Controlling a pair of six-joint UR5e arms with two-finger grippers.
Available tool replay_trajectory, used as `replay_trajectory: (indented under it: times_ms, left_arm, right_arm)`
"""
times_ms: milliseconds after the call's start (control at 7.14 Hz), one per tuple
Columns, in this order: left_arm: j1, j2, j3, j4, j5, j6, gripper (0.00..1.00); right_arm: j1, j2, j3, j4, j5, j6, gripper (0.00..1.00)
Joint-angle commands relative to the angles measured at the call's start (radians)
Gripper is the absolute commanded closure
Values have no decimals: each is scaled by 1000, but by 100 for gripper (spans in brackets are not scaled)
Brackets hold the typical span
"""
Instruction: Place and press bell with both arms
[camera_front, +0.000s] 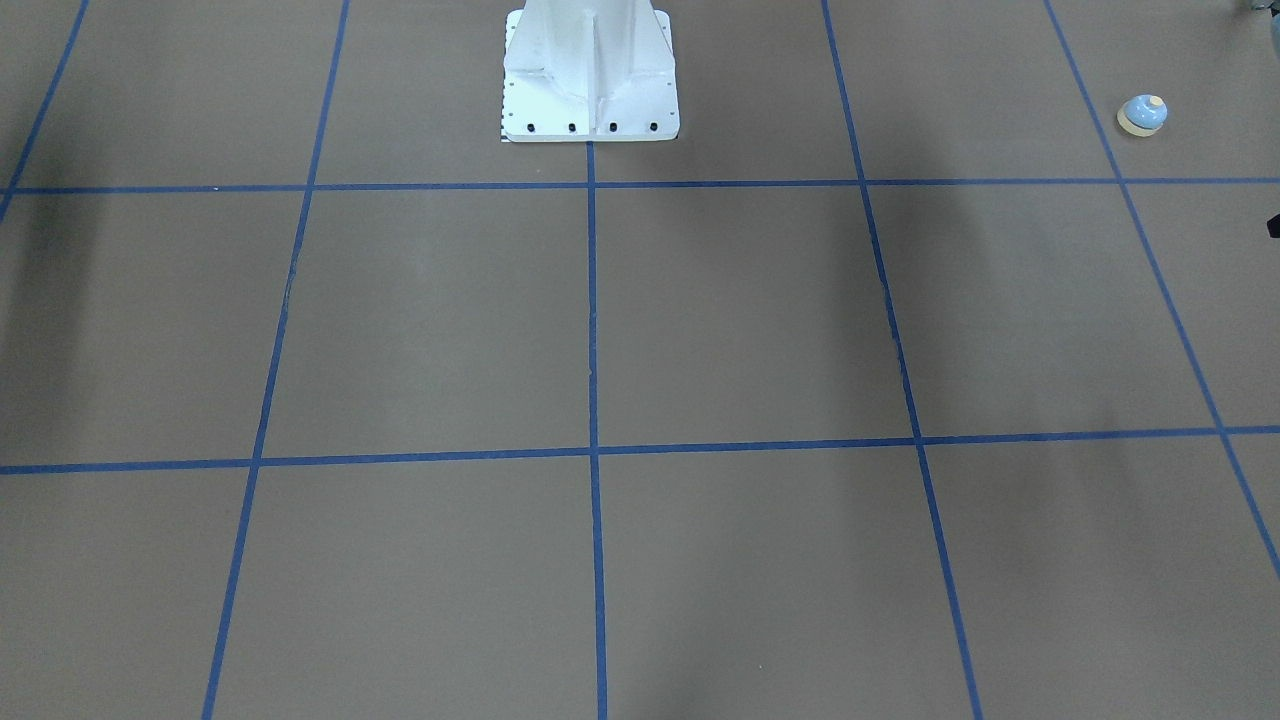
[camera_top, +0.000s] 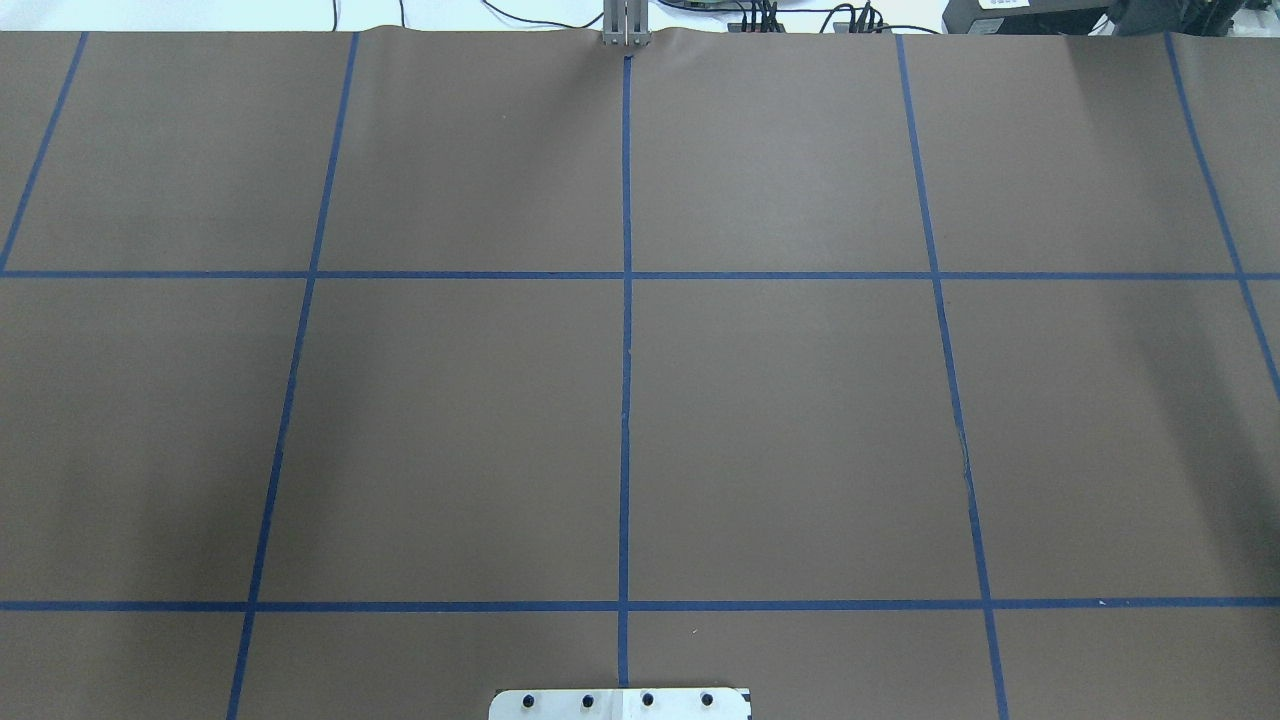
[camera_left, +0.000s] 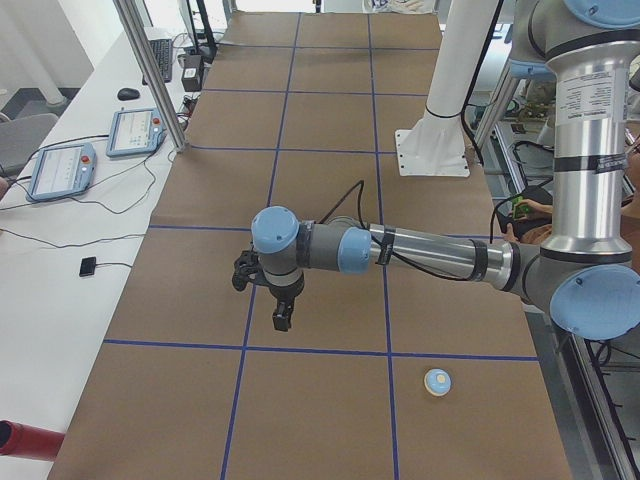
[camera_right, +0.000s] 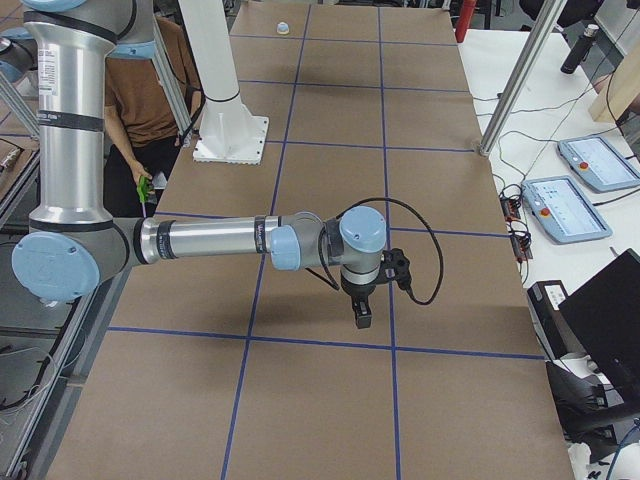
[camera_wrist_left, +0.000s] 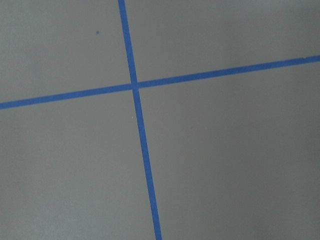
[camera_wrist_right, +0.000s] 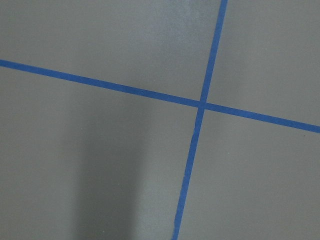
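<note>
- Here, a small light-blue dome-shaped desk bell (camera_front: 1142, 114) with a cream button stands upright on the brown paper tabletop (camera_top: 800, 400) gridded with blue tape. It is at the robot's left end, well apart from both arms.
- The left arm's black gripper (camera_left: 283, 318) hangs above the tabletop, pointing down, apparently empty. I cannot tell whether it is spread or pressed together.
- The right arm's black gripper (camera_right: 362, 318) hangs likewise; its state cannot be told either.
- The bell lies nearer the left arm, so that arm probably fetches it.
</note>
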Motion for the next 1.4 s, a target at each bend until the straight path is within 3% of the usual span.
replay_trajectory:
  times_ms: [0, 420, 561, 701, 981, 1261]
  left_arm:
    - [9, 62, -5, -62, -1, -7, 1]
    - [15, 264, -1, -164, -5, -53, 0]
    - [27, 316, -2, -178, -5, -71, 0]
    - [65, 350, -2, -187, -24, -151, 0]
    - [247, 372, 5, -271, -21, -223, 0]
    - [317, 477, 43, -465, -6, -294, 0]
  right_arm:
    - [0, 2, 0, -1, 8, 2, 0]
    - [-28, 2, 0, 16, 27, 1, 0]
    - [-35, -3, -2, 84, 25, 2, 0]
    - [-45, -8, -2, 112, 22, 5, 0]
    - [-77, -8, -2, 116, 25, 4, 0]
    - [-92, -6, 0, 125, 21, 7, 0]
